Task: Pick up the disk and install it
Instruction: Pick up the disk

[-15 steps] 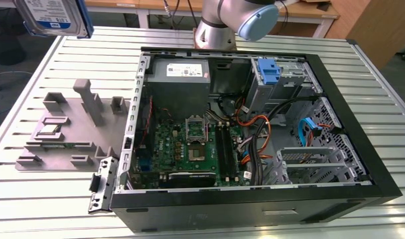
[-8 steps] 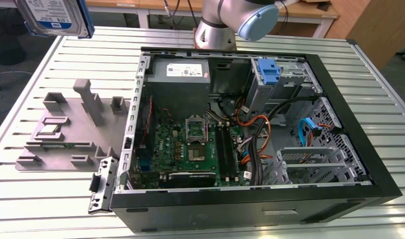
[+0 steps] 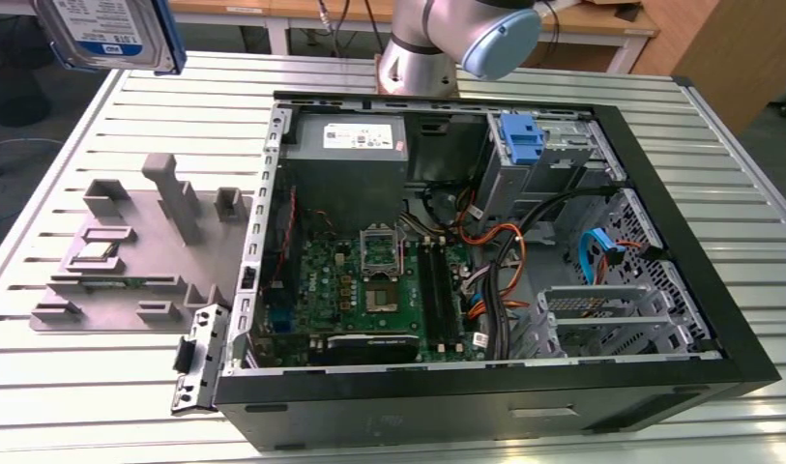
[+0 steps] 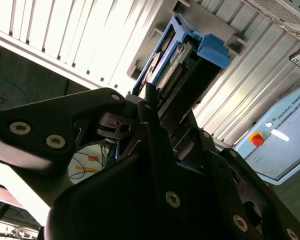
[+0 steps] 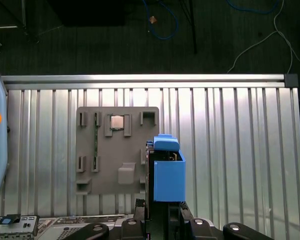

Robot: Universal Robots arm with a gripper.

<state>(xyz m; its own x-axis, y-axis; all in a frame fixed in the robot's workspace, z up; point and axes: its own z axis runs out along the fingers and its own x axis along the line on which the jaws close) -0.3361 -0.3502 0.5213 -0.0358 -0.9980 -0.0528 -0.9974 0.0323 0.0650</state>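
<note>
The disk (image 3: 109,34), a silver drive with a white-and-blue label in a blue carrier frame, hangs high above the table's far corner at the exterior view's left. In the first wrist view the disk (image 5: 167,172) stands on edge, blue frame outward, with my gripper (image 5: 162,212) shut on its near end. The second wrist view shows the disk (image 4: 182,62) clamped between my black fingers (image 4: 152,107). Below it lies the grey parts fixture (image 5: 117,150).
An open computer case (image 3: 741,329) lies on the slatted metal table (image 3: 96,387), motherboard up, with a blue bracket (image 3: 523,145) in its drive bay. The grey fixture (image 3: 134,251) sits beside the case. A control pendant (image 4: 277,142) rests off the table edge.
</note>
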